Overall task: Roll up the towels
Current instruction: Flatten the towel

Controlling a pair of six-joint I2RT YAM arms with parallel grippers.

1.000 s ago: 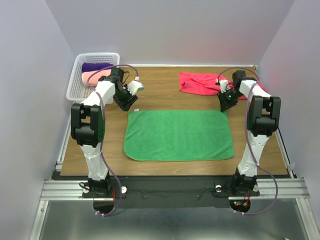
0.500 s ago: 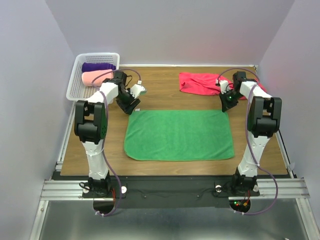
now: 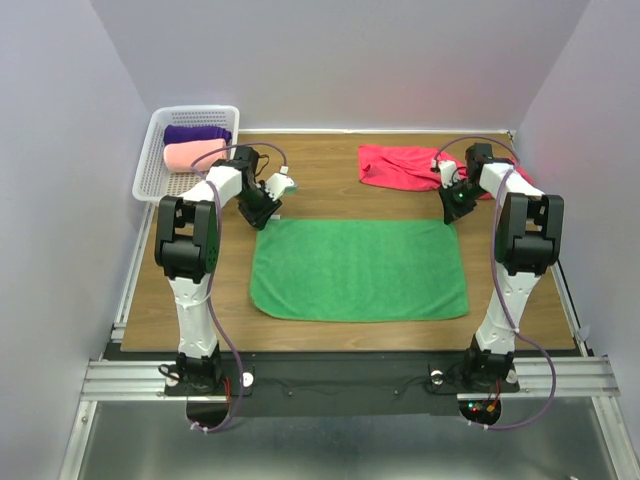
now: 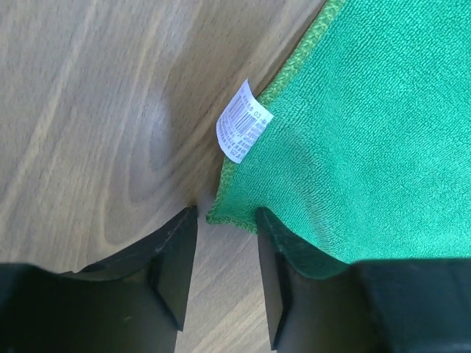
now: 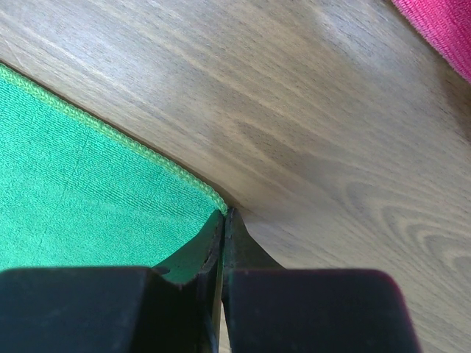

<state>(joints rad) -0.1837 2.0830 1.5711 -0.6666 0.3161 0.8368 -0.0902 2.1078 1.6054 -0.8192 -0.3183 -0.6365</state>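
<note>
The green towel [image 3: 358, 268] lies flat in the middle of the table. My left gripper [image 3: 262, 215] is down at its far left corner. In the left wrist view that gripper [image 4: 227, 220] is open, with the corner of the green towel [image 4: 368, 132] between its fingertips and a white label [image 4: 243, 131] just beyond. My right gripper [image 3: 452, 215] is at the far right corner. Its jaws [image 5: 224, 213] are pressed together where the hem of the green towel [image 5: 88, 191] ends. A crimson towel [image 3: 400, 165] lies crumpled at the back right.
A white mesh basket [image 3: 150, 170] at the back left holds a rolled salmon-pink towel [image 3: 190, 153] and a rolled purple towel [image 3: 195, 133]. Walls close in on three sides. A strip of the crimson towel [image 5: 441, 29] shows beyond my right fingers.
My left gripper has swung right and down from near the basket onto the green towel's far left corner, its jaws narrowing. My right gripper has shut at the far right corner.
</note>
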